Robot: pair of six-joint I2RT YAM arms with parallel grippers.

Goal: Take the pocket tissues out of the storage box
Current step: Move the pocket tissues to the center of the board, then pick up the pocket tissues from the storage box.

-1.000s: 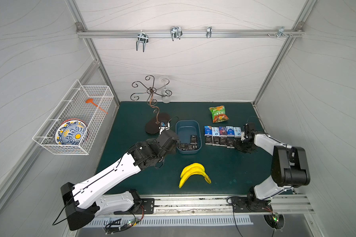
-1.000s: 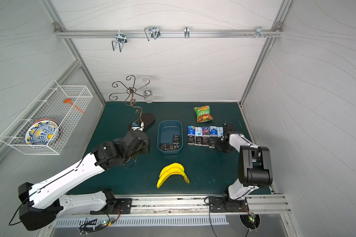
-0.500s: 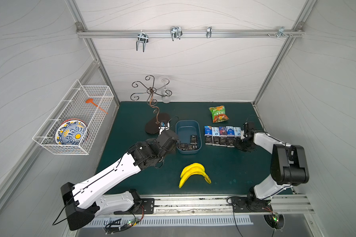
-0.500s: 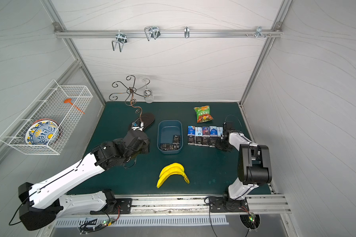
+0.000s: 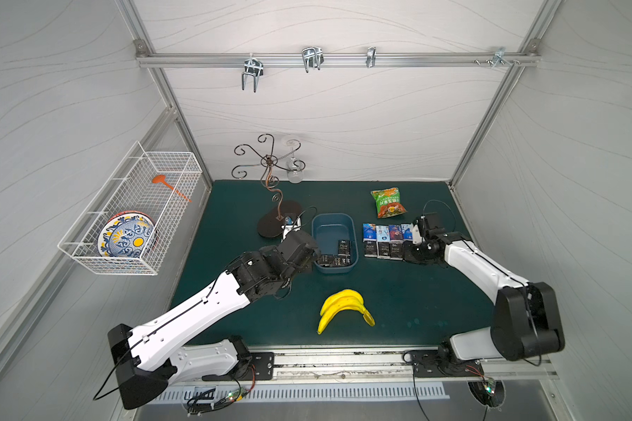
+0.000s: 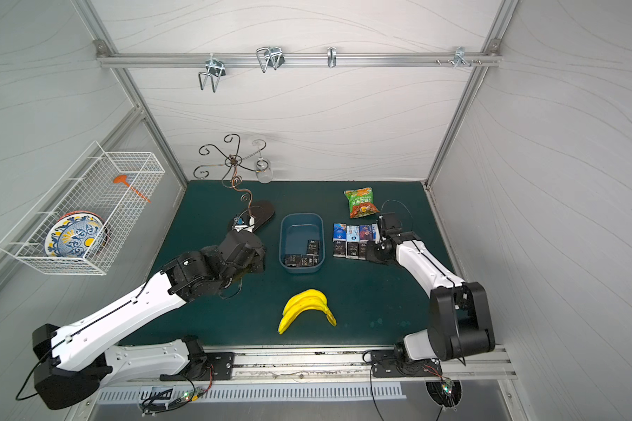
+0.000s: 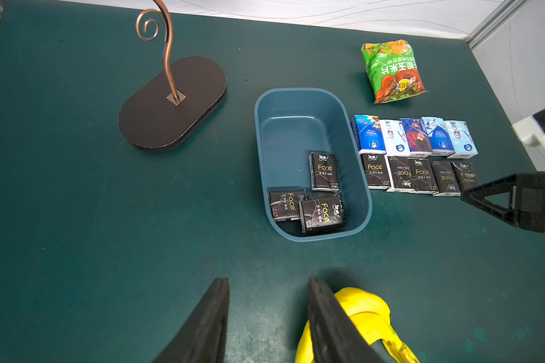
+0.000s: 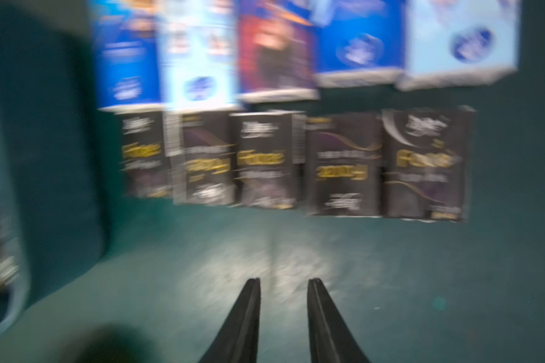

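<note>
Pocket tissues (image 7: 324,171): three black packs seen in box (image 7: 258,132); others lined beside it on surface (image 7: 76,220). Left fingers (image 7: 214,314), right fingers (image 8: 249,314): narrowly parted, empty. Risk: box dragged if packs pressed against its wall are pinched.

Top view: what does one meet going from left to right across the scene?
White wire basket → scrolled metal stand → storage box → pocket tissues laid in rows. The bananas and the snack bag overlap these, so I omit them.

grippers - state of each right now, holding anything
left gripper: open, nothing between the jaws
right gripper: open a little, nothing between the jaws
</note>
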